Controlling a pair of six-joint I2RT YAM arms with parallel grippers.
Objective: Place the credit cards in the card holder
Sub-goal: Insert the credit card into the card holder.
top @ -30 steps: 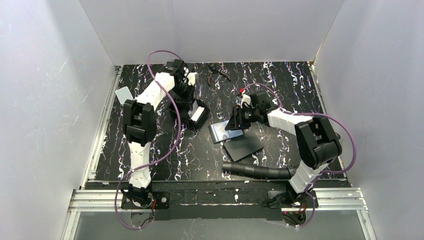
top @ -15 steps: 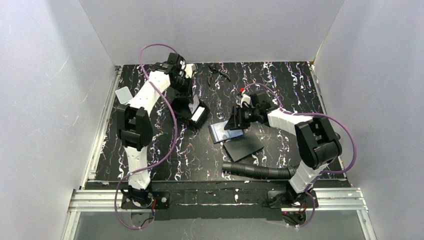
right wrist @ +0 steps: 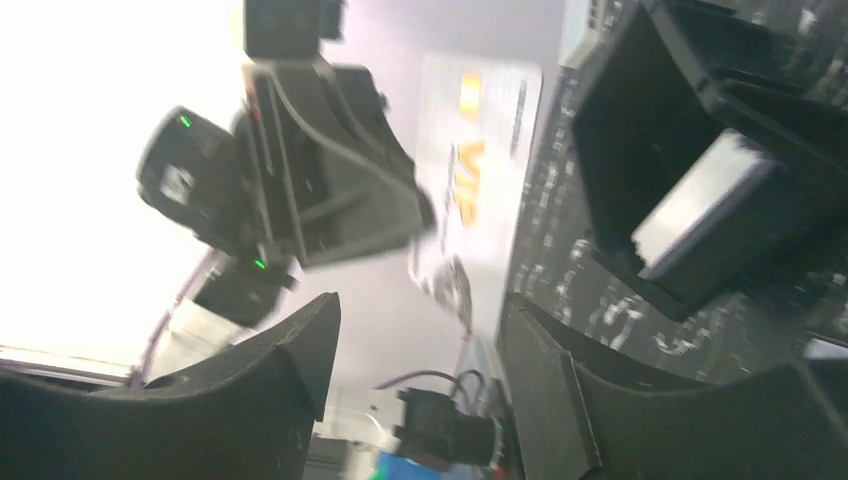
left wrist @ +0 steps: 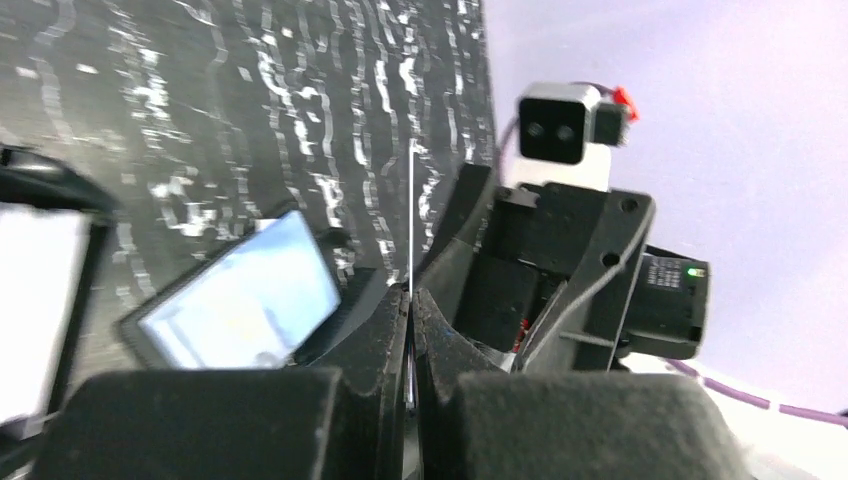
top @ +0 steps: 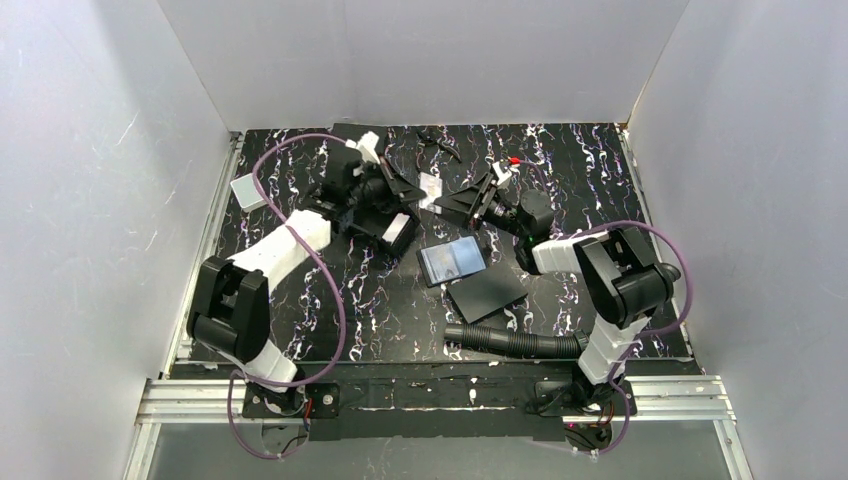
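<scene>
While a pale credit card (right wrist: 480,170) is held up in the air above the bench (top: 580,170), clenched edge-on in the left gripper (left wrist: 410,310), the right gripper (right wrist: 420,315) faces it with jaws released, grasping nothing. A blue card (top: 452,262) lies flat near the holder, on its arm-base side. The step looks like a handover: next, close the right gripper on the card and open the left one to let it go

A matte black flat sheet (top: 486,291) lies flat on the black, white-veined table (top: 380,310), just beside a black corrugated hose (top: 515,342) positioned along the near edge.
</scene>
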